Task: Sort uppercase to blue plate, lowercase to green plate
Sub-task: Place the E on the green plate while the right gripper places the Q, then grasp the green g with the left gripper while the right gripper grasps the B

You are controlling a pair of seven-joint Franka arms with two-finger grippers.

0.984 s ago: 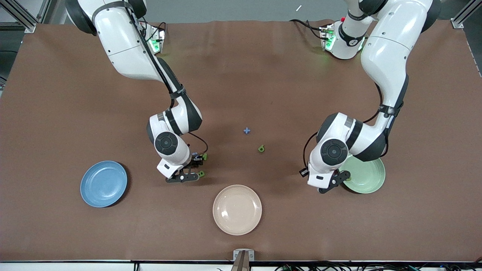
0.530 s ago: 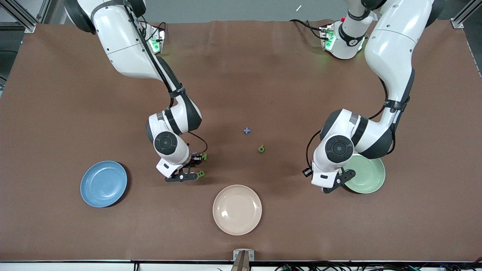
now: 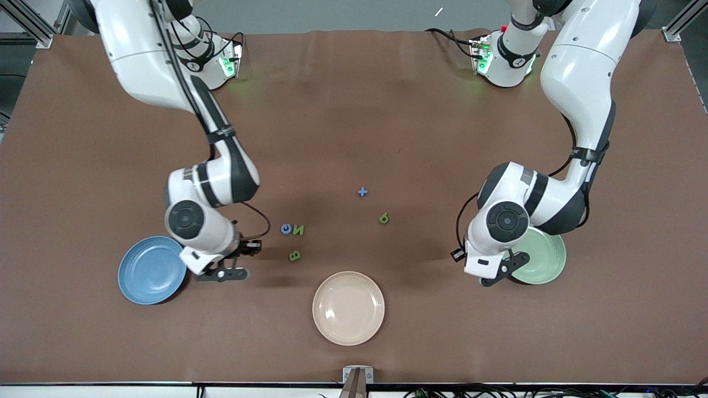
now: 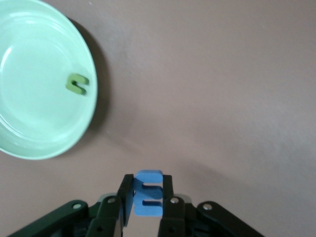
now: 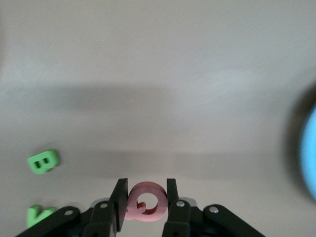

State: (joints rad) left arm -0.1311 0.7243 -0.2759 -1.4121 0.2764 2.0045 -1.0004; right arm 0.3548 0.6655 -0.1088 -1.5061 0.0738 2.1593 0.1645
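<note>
- Right gripper (image 5: 144, 205) has its fingers clamped on the red Q (image 5: 144, 201), hanging just beside the blue plate (image 3: 152, 270), on the side toward the table's middle.
- Left gripper (image 4: 146, 197) is pinched on the blue m (image 4: 148, 192), just off the green plate (image 3: 539, 257) rim; a green u (image 4: 77, 84) already lies in that plate.
- On the tabletop, middle area: the G (image 3: 286, 228) and N (image 3: 298, 229) touching side by side, the B (image 3: 295, 255) a bit nearer the camera edge, then the x (image 3: 362, 192) and the green p (image 3: 384, 218) more toward the left arm's end. The cream plate (image 3: 348, 307) near the camera edge has nothing in it.
- Doing this step well, I'd say: carry the Q fully past the rim to the plate's centre, go low before letting go so the little ring can't bounce or roll out. Same deal for the m on the green side, and drop it clear of the u.
- Versus a second ago: the right arm was parked down over the G/N/B cluster with fingers partly apart; now it has closed, lifted and swung to the blue plate, which uncovers the G and N. The left arm has only drifted a little farther over the green plate, grip unchanged.
</note>
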